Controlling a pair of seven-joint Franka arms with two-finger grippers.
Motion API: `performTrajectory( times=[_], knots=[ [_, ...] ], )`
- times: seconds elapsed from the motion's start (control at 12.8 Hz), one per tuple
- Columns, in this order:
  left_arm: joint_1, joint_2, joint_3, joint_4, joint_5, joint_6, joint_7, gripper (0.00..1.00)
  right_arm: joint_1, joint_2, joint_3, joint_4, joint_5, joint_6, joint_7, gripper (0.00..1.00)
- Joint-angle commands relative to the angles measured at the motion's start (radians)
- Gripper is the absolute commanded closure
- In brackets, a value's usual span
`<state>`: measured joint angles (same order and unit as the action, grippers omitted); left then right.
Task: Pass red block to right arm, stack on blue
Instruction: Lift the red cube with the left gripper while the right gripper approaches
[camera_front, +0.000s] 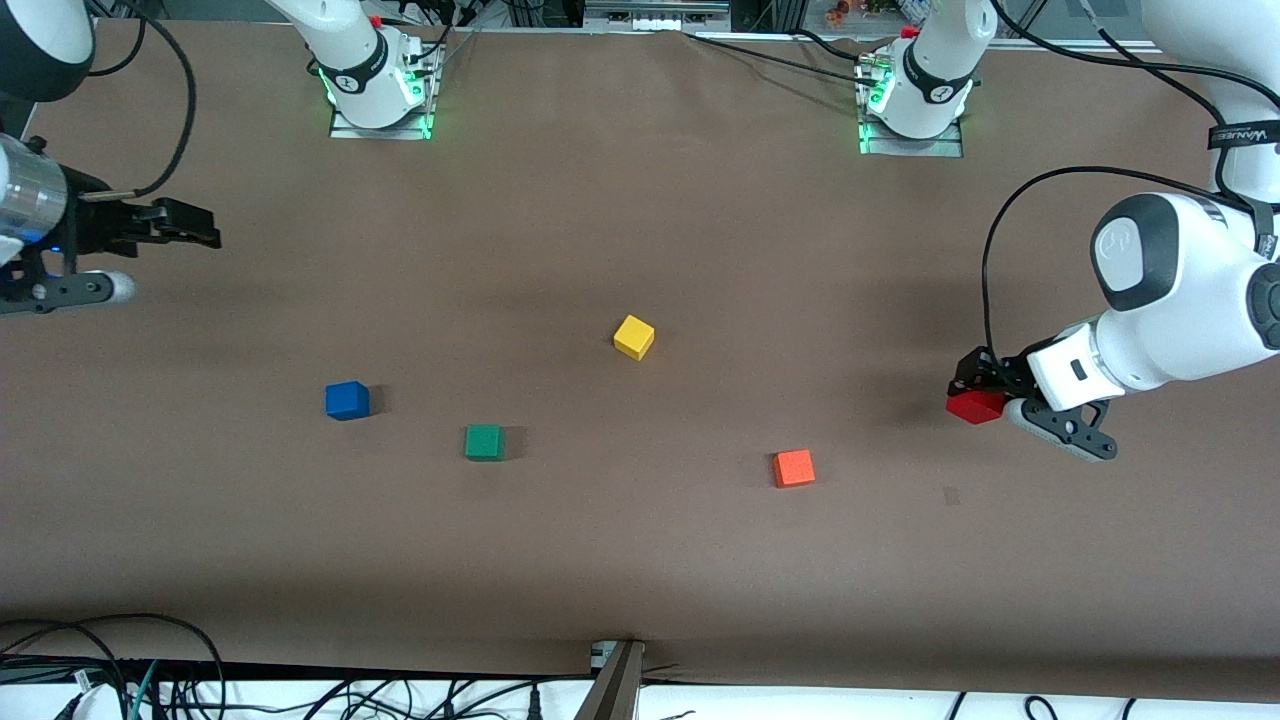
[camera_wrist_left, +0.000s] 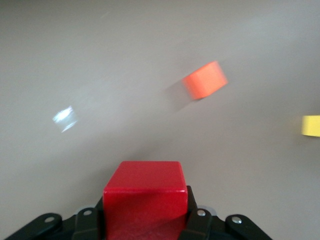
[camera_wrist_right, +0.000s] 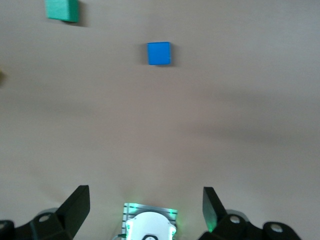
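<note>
Brown table (camera_front: 640, 560) carries the blue cube (camera_front: 347, 400), while the left gripper (camera_front: 985, 395) clamps the red block (camera_front: 976, 407) at its own end and the right gripper (camera_front: 150, 228) waits open, so a misaligned handover may drop the block.

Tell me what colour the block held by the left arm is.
Red. The block shows best in the left wrist view, clamped in the left tool.

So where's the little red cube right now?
The red block is clamped in the left gripper at the left arm's end of the table; the orange cube is its nearest neighbour.
</note>
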<state>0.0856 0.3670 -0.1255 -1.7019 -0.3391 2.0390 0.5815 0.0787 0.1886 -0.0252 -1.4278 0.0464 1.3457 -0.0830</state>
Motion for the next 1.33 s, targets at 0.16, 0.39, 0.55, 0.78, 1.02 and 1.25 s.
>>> performTrajectory(
  times=[0.16,0.39,0.55,0.78,1.02,1.25],
  knots=[
    [-0.007,0.030,-0.005,0.059,-0.280,-0.031,0.336,0.89,-0.007,0.100,-0.012,0.000,0.304,0.018,0.022,0.00],
    [-0.041,0.053,-0.005,0.062,-0.605,-0.063,0.593,0.95,-0.013,0.167,-0.012,-0.002,0.496,0.046,0.022,0.00],
    [-0.099,0.073,-0.005,0.070,-0.762,-0.059,0.645,0.96,-0.016,0.216,-0.010,-0.002,0.629,0.047,0.022,0.00],
    [-0.173,0.111,-0.008,0.070,-0.921,-0.059,0.812,1.00,-0.013,0.316,-0.010,-0.005,0.856,0.067,0.014,0.00],
    [-0.222,0.199,-0.054,0.123,-0.981,-0.053,0.949,1.00,0.004,0.397,-0.005,-0.008,1.053,0.120,0.006,0.00],
    [-0.282,0.242,-0.066,0.186,-1.095,-0.001,1.023,1.00,0.036,0.442,-0.001,-0.020,1.185,0.158,0.005,0.00]
  ],
)
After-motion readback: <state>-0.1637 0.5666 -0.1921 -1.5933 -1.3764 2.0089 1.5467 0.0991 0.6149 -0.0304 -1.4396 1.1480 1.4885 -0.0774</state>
